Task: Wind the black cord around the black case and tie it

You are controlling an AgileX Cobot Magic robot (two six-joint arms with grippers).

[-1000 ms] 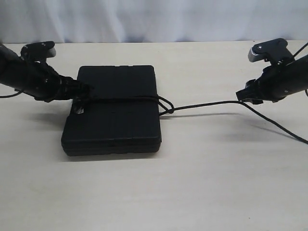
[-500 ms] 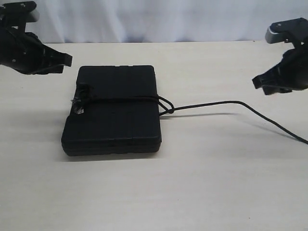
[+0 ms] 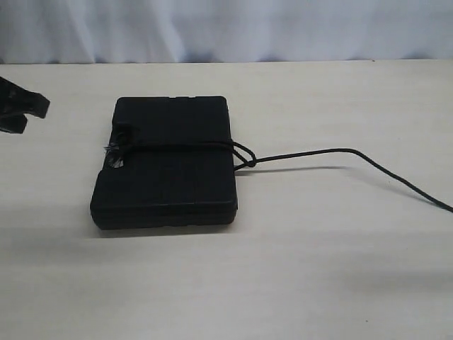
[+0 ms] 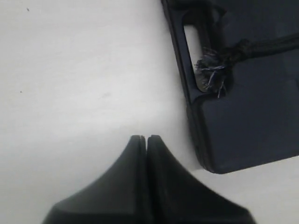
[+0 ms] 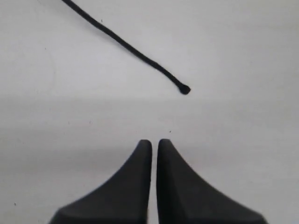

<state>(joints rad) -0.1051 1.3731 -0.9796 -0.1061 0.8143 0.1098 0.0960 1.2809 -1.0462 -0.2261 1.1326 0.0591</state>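
1. Flat on the pale counter [image 3: 297,276], left of the middle in the exterior view: the black case [image 3: 166,177], with its handle slot [image 4: 190,51] on the left edge.
2. Wound round that case: the black cord [image 3: 311,152], with one band of it crossing the lid from side to side.
3. At the right edge of the case: a looped knot [image 3: 245,157] in the cord, drawn up close against the case's side.
4. At the handle slot: the frayed greyish tuft [image 4: 212,74] of the cord, resting against the case's rim, with the braid running from it over the lid.
5. From the knot, off to the right over the counter: the loose rest of the cord, first in a shallow arch, then slanting down to the right edge of the exterior view.
6. On bare counter in the right wrist view: the free end with its small knob [image 5: 185,89].
7. Pressed fully together, tips meeting, holding nothing: the left claw [image 4: 146,138], near the case's handle side but not touching it; seen only as a dark tip at the left edge of the exterior view.
8. Closed too, with only a hairline between the tips, and empty: the right claw [image 5: 154,142], near the knob end of the cord yet clear of it; outside the exterior view.
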